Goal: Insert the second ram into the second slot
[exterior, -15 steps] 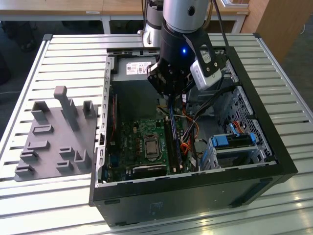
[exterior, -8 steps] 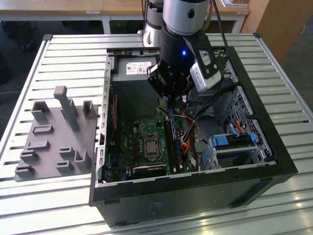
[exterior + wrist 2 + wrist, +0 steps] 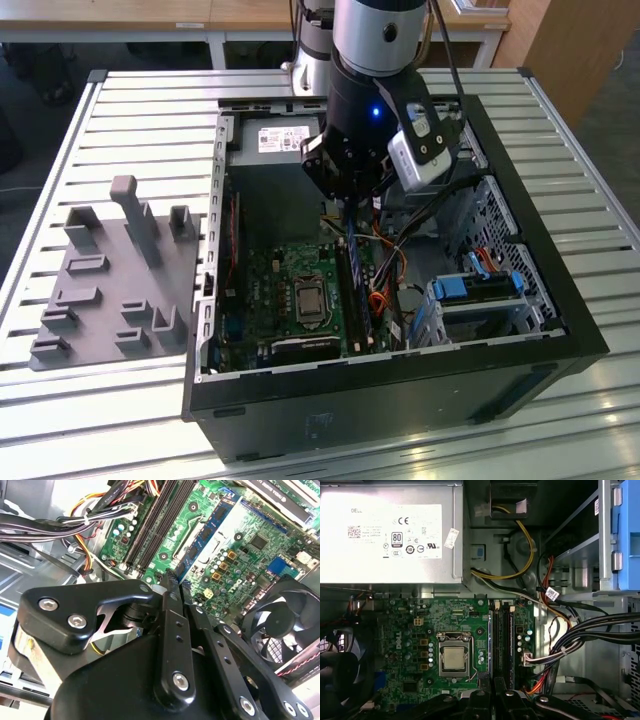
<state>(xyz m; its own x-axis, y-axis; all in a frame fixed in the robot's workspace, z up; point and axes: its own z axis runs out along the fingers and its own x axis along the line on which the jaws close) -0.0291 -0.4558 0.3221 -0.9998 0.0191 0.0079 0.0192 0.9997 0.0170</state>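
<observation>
My gripper [image 3: 347,212] hangs inside the open computer case [image 3: 560,300], over the far end of the black memory slots [image 3: 358,300]. In the second wrist view its fingers [image 3: 169,605] are closed together. A thin white-edged piece, which I take for the second ram [image 3: 159,588], is pinched at their tips. In the exterior view a narrow blue strip [image 3: 350,245] runs from under the fingertips along the slots. The slots [image 3: 502,640] lie side by side to the right of the processor socket [image 3: 454,657]. The fingertips are still above the green board [image 3: 225,545].
A silver power supply [image 3: 385,530] fills the far end of the case. Cable bundles [image 3: 580,640] and a blue drive bay [image 3: 475,290] crowd the exterior view's right of the slots. A fan [image 3: 282,625] sits at the board's edge. A grey fixture block [image 3: 110,280] stands outside the case.
</observation>
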